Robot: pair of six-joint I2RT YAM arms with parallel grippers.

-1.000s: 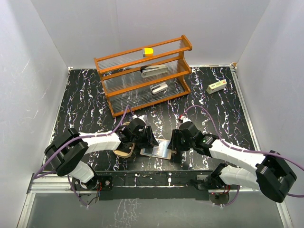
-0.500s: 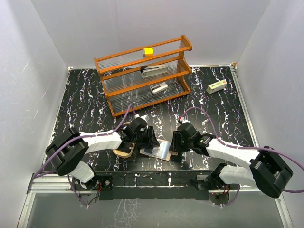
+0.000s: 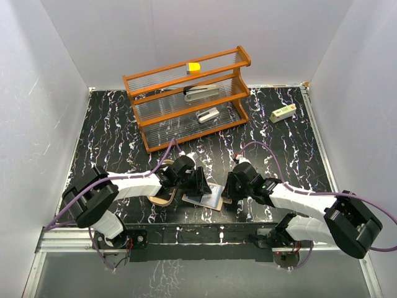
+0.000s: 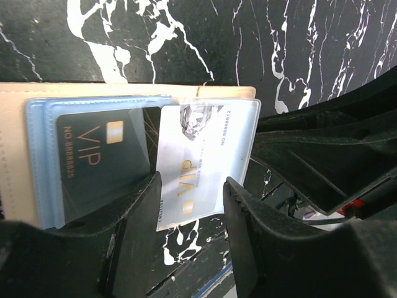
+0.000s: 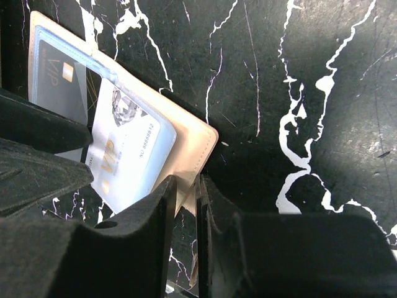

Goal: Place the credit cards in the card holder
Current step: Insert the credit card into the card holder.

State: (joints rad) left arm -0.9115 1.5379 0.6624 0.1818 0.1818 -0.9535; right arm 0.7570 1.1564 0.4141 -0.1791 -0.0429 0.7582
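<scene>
A tan stitched wallet with clear sleeves lies flat between my two grippers, near the front edge. A dark credit card sits inside one sleeve. A pale credit card sticks partly out of the neighbouring sleeve. My left gripper is open, its fingers on either side of the pale card's free end. My right gripper is shut on the wallet's corner edge. An oval tan tray lies under my left arm, partly hidden. In the top view, my left gripper and right gripper face each other.
An orange wooden rack with clear shelves stands at the back. It holds grey staplers and a yellow block. A small white box lies at the back right. White walls enclose the black marbled table.
My right jaws have narrowed onto the wallet's edge. My left gripper has slid a little to the right over the pale card.
</scene>
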